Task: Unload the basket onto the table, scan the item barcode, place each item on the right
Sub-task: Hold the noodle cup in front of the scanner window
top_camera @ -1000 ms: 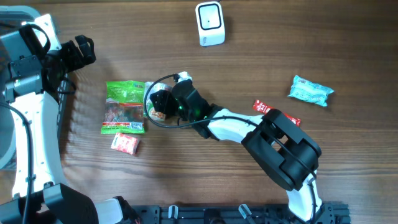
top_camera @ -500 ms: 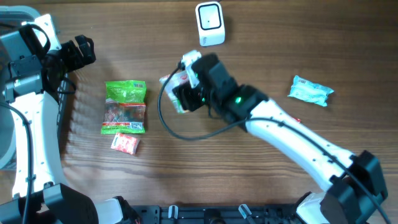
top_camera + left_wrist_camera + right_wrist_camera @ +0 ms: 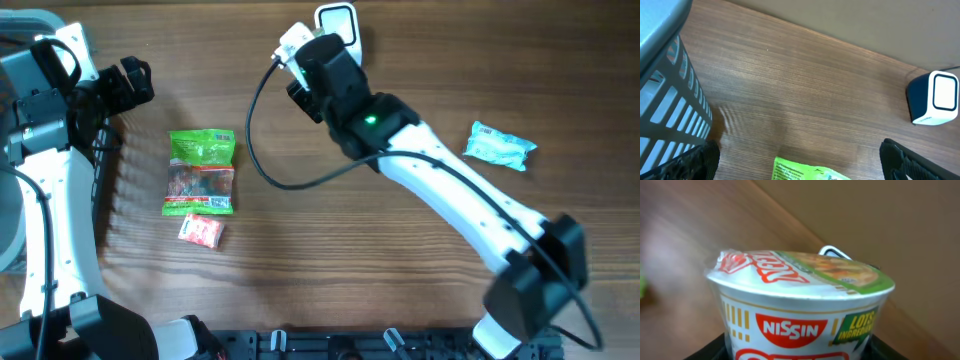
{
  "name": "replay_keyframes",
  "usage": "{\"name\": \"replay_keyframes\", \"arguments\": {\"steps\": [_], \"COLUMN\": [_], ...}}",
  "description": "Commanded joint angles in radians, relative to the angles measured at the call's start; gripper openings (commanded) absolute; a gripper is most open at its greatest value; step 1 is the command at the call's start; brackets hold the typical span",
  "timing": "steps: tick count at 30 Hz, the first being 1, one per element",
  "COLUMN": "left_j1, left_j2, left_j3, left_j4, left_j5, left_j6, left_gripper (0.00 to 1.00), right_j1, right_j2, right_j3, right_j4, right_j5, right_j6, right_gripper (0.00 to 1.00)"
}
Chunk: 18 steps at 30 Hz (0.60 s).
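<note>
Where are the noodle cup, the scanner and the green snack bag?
noodle cup [image 3: 790,329], right wrist view, front label.
scanner [image 3: 944,91], left wrist view, white window.
green snack bag [image 3: 202,172], overhead view, its middle.

Glossy noodle cup [image 3: 800,307], matt wooden table [image 3: 330,275]

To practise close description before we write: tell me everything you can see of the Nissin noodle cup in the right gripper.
The noodle cup is white, seemingly paper or foam. Its wall carries a red Nissin logo, gold stripes and a green ingredients badge. Its sealed lid, printed in red and green, looks glossy, as if film-wrapped. In the wrist view it sits upright, clamped low on its sides between the dark fingers of the right gripper. Its base is out of view.
</note>
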Motion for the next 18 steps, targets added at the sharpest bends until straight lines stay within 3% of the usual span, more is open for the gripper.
{"name": "replay_keyframes", "arguments": {"steps": [1, 4, 9, 11, 18], "left_j1": [0.005, 0.005, 0.005, 0.005, 0.005], "left_j2": [0.0, 0.0, 0.0, 0.0, 0.0], "left_j3": [0.012, 0.012, 0.012, 0.012, 0.012], "left_j4": [0.003, 0.003, 0.003, 0.003, 0.003], "left_j5": [0.011, 0.012, 0.011, 0.011, 0.011], "left_j6": [0.005, 0.005, 0.005, 0.005, 0.005], "left_gripper": [1.0, 1.0, 1.0, 1.0, 1.0], "right_j1": [-0.003, -0.013, -0.079, -0.112, -0.151], "right_j2": [0.098, 0.22, 0.381, 0.413, 0.422], "right_j3": [0.018, 0.018, 0.018, 0.018, 0.018], "right_j4": [0.156, 0.42, 0.808, 0.857, 0.877], "right_j5": [0.239, 0.335, 0.336, 0.325, 0.209], "right_j6": [-0.209, -0.452, -0.663, -0.668, -0.466], "right_gripper": [0.61, 0.6, 0.57, 0.57, 0.57]}}
